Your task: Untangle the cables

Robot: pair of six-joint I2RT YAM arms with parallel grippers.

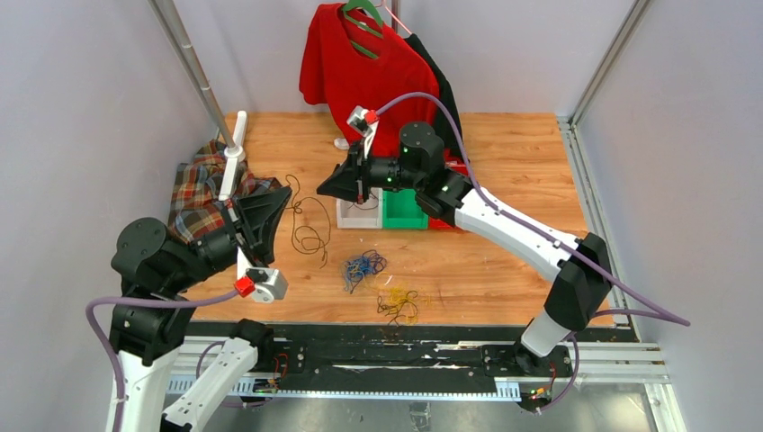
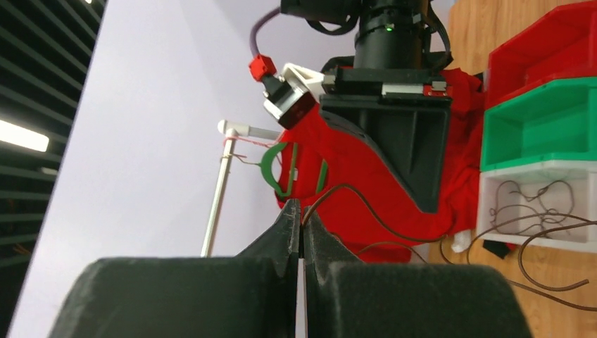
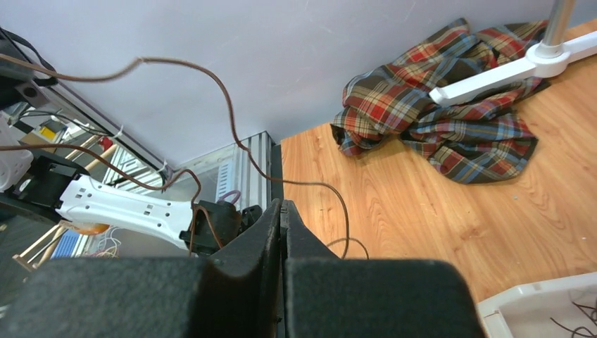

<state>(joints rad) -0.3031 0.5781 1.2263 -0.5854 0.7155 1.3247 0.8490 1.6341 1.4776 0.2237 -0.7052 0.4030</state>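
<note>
Cables (image 1: 363,267) are scattered on the wooden table (image 1: 504,162) between two raised arms, tips facing. A dark cable (image 2: 343,187) is pinched by the closed left gripper (image 2: 301,211). The right gripper (image 3: 281,205) is closed, its hold unclear. Bins (image 1: 402,211) are set beneath it.

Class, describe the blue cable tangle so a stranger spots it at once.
On the wooden table, just on the near side of the white bin, lies the blue tangle. Its neighbours are a yellow tangle nearer still and a black cable to its left.
</note>
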